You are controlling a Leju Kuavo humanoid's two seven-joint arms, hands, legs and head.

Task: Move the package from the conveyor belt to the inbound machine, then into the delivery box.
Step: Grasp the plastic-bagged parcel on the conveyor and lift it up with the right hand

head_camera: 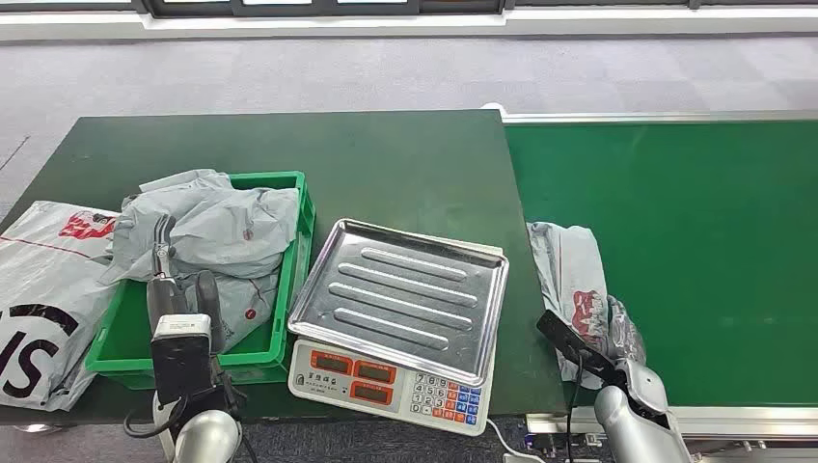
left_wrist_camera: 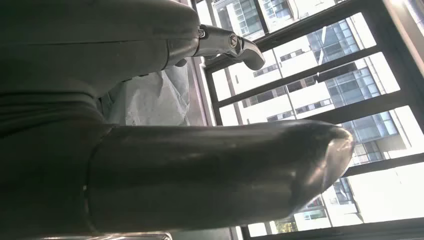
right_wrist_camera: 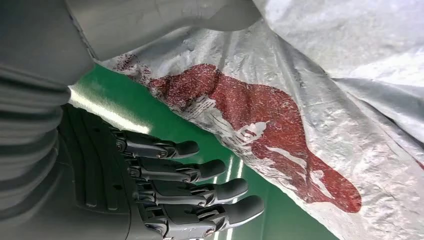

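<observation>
A grey plastic package (head_camera: 571, 278) with a red logo lies at the left edge of the green conveyor belt (head_camera: 695, 251). My right hand (head_camera: 617, 355) is at its near end; in the right wrist view the fingers (right_wrist_camera: 200, 195) are spread over the belt, with the package (right_wrist_camera: 280, 115) lying between them and the thumb (right_wrist_camera: 165, 20), not gripped. My left hand (head_camera: 179, 289) is raised over the near side of the green delivery box (head_camera: 303, 217), fingers apart and holding nothing. The inbound machine (head_camera: 400, 318), a scale with a bare steel tray, stands between box and belt.
The green box holds several crumpled grey bags (head_camera: 217, 227). A large white bag (head_camera: 43, 289) with red and black print lies at the dark table's left edge. The table's far half (head_camera: 338, 145) is bare. Grey carpet lies beyond.
</observation>
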